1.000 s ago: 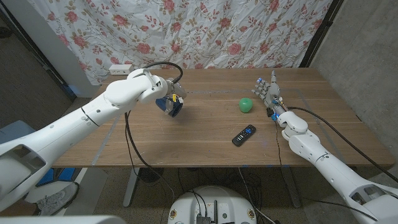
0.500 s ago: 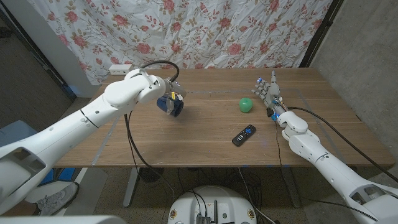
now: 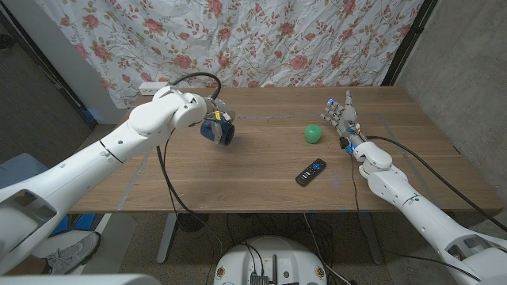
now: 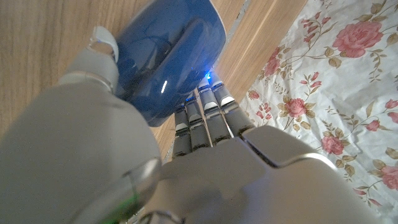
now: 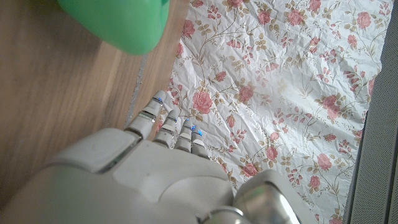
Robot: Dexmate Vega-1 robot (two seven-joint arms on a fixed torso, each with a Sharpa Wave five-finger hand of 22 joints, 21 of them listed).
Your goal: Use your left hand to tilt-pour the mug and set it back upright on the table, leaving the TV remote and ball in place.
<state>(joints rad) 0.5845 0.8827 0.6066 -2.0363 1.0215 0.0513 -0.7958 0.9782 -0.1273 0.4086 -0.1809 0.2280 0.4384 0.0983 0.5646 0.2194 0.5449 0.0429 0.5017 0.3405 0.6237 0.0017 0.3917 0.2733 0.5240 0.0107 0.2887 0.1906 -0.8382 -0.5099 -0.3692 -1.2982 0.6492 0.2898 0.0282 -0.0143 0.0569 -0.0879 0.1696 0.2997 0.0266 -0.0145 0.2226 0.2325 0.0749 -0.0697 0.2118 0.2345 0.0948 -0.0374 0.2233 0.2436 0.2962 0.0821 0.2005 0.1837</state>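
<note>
My left hand (image 3: 214, 119) holds a blue mug (image 3: 217, 131) above the table's left half, tilted over on its side. In the left wrist view the mug (image 4: 165, 59) fills the space between the fingers (image 4: 199, 118) and thumb of my left hand (image 4: 155, 155). A green ball (image 3: 314, 134) lies right of centre, and a black TV remote (image 3: 310, 171) lies nearer the front edge. My right hand (image 3: 341, 119) hovers edge-down above the table just right of the ball with fingers apart, holding nothing. The ball (image 5: 118, 22) sits close by in the right wrist view, beyond my right hand (image 5: 168, 168).
A wooden table (image 3: 261, 182) carries everything. A flowered curtain (image 3: 261, 39) hangs behind it. A white power strip (image 3: 153, 88) lies at the back left corner. A black cable (image 3: 162, 170) loops off my left arm over the table's left side.
My left hand has turned slightly with the tilted mug. Ball, remote and right hand have stayed put.
</note>
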